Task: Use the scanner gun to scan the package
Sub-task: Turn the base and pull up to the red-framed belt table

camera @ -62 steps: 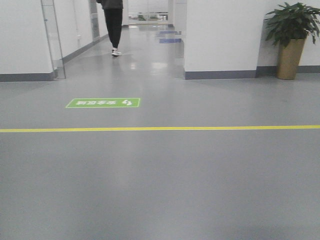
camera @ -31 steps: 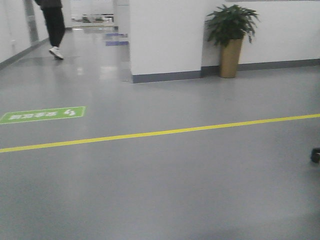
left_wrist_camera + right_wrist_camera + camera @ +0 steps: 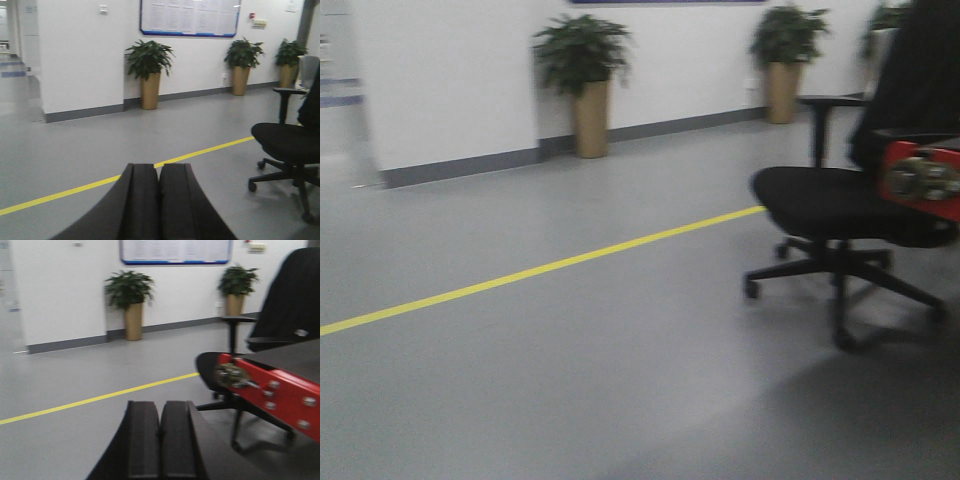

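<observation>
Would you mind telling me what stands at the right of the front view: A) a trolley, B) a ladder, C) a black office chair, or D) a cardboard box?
C: a black office chair on castors stands there, by the yellow floor line.

Front view has swung right since 1.0 s ago. Walking person and green floor sign are gone from frame. Potted plant [image 3: 582, 80], right of centre 1.0 s ago, now sits left of centre. Second potted plant [image 3: 785, 55] has newly come into view further right. Yellow floor line [image 3: 520, 272], level before, now climbs toward the right. Black office chair [image 3: 840, 210] and red bracket [image 3: 923, 180] have entered at the right edge.
</observation>
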`<act>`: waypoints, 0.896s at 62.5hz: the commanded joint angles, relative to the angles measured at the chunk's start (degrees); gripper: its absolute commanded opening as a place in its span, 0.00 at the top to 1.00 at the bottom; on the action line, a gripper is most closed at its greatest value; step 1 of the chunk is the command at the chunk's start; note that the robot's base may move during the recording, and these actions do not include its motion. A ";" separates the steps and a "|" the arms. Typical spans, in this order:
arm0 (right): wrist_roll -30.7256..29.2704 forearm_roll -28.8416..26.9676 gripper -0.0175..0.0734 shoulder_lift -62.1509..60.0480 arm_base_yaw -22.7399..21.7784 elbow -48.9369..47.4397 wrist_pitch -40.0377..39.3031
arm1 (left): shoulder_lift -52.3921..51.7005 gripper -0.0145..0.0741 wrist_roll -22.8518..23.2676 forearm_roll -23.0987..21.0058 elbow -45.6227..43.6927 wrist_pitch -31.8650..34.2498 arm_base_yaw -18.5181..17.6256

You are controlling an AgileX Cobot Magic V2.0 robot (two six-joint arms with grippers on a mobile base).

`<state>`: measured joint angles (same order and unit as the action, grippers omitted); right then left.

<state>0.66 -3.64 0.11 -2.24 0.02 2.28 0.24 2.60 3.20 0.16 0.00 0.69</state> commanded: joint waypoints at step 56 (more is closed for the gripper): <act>-0.10 0.21 0.99 -0.11 0.00 -0.02 -1.06 | -0.24 0.94 -0.27 0.22 -0.16 1.13 0.28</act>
<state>0.66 -3.64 0.11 -2.24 0.02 2.28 0.24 2.60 3.20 0.16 0.00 0.69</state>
